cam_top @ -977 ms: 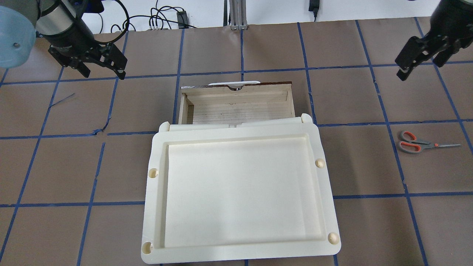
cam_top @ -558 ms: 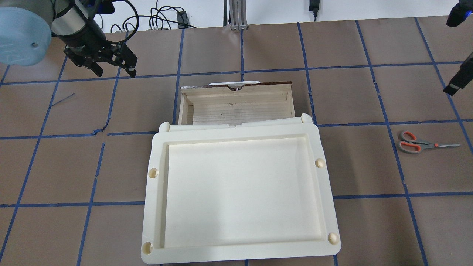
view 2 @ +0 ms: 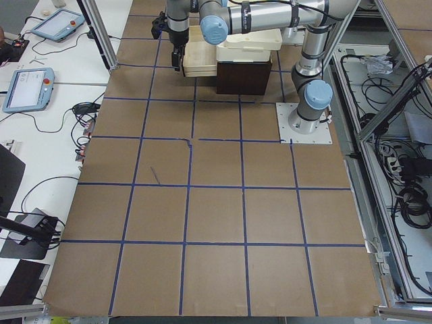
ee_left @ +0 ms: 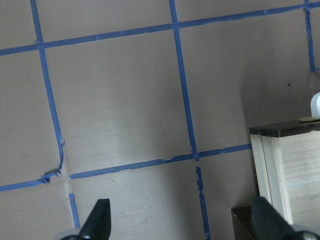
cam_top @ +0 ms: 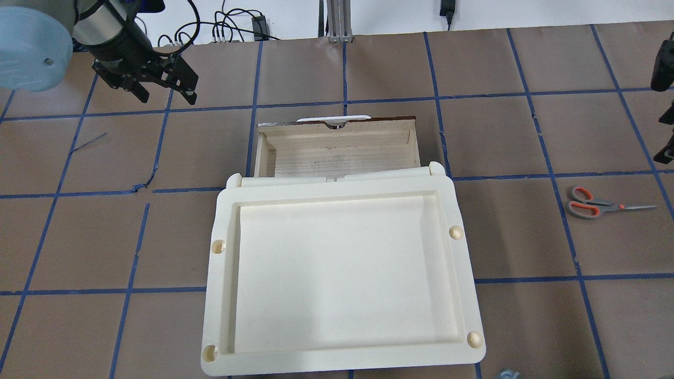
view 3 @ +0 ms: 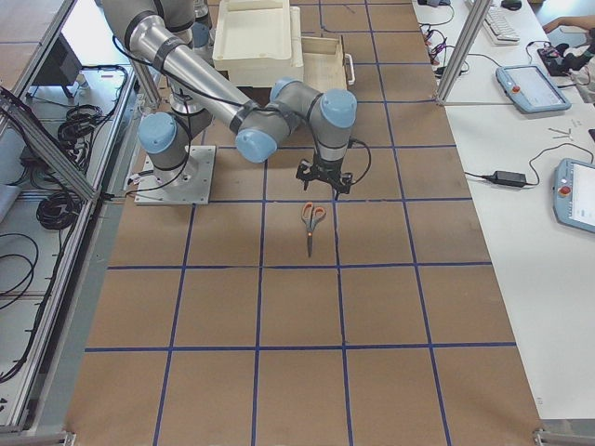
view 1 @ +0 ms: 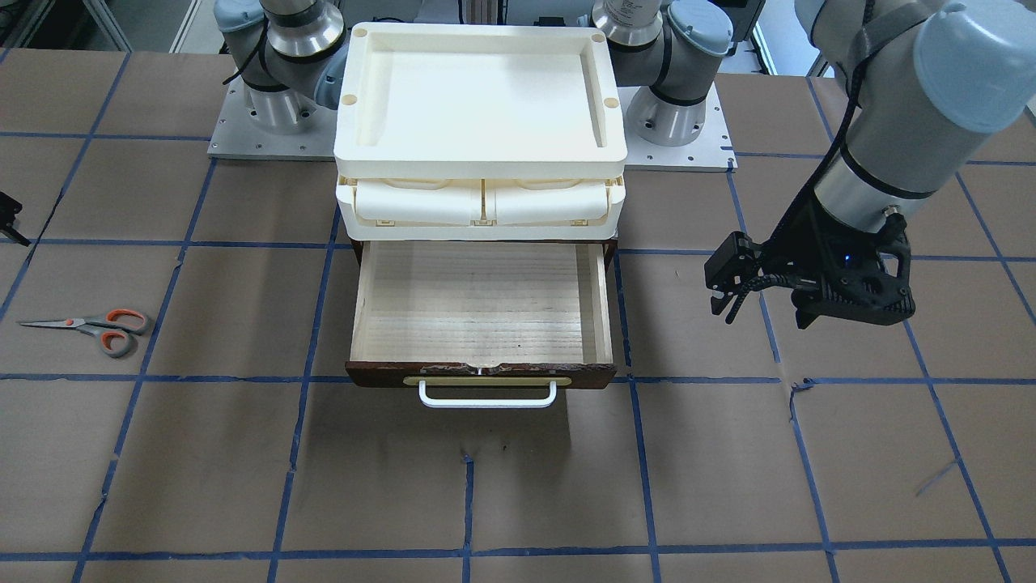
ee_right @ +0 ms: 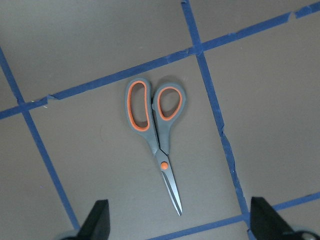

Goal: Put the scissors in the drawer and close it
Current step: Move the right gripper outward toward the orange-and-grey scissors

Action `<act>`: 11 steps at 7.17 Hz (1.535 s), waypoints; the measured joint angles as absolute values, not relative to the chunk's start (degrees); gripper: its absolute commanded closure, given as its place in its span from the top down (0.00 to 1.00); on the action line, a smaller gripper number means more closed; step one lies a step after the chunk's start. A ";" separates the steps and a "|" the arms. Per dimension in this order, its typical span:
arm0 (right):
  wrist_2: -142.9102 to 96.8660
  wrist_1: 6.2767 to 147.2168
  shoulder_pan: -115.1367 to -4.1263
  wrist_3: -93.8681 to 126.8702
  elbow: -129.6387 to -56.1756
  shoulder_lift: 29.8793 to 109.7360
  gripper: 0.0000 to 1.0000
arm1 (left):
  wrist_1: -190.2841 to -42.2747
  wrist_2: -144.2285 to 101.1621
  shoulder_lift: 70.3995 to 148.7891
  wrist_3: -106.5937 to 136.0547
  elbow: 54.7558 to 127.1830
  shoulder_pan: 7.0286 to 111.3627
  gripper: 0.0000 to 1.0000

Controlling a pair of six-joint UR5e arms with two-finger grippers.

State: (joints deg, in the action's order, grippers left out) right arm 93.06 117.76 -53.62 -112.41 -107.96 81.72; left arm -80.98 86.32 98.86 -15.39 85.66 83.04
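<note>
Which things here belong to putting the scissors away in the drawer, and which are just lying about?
Belong to the job:
- orange-and-grey-handled scissors with silver blades
- open pale wooden drawer with dark front, white handle
- right gripper, open, by the scissors

Lying about:
- cream plastic tray top
- two small cream compartments
- black cables behind the table

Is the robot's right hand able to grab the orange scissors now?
Probably yes. The open right hand hovers almost over the small orange-and-grey-handled scissors, which lie flat on brown paper with nothing covering them.

Our left gripper (cam_top: 167, 96) hangs tilted downward with jaws spread wide; our right gripper (ee_right: 181, 222) hangs low, wrist vertical, jaws likewise wide apart
</note>
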 measured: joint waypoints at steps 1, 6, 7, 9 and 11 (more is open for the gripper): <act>91.72 125.84 -52.18 -121.22 -113.51 81.35 1.00 | -81.48 86.49 97.82 -15.36 86.35 83.31 1.00; 88.06 132.95 -51.10 -134.20 -116.89 75.17 0.99 | -86.35 86.75 94.31 -15.65 88.07 83.14 1.00; 88.10 133.12 -51.10 -133.13 -116.66 74.43 0.99 | -86.44 86.75 94.20 -15.78 88.11 83.08 1.00; 88.28 133.05 -51.14 -131.63 -116.32 73.49 0.99 | -86.65 86.75 94.09 -16.06 88.15 82.86 1.00; 88.71 133.12 -51.15 -132.88 -116.15 71.61 0.99 | -87.17 86.75 94.02 -16.16 88.15 82.75 1.00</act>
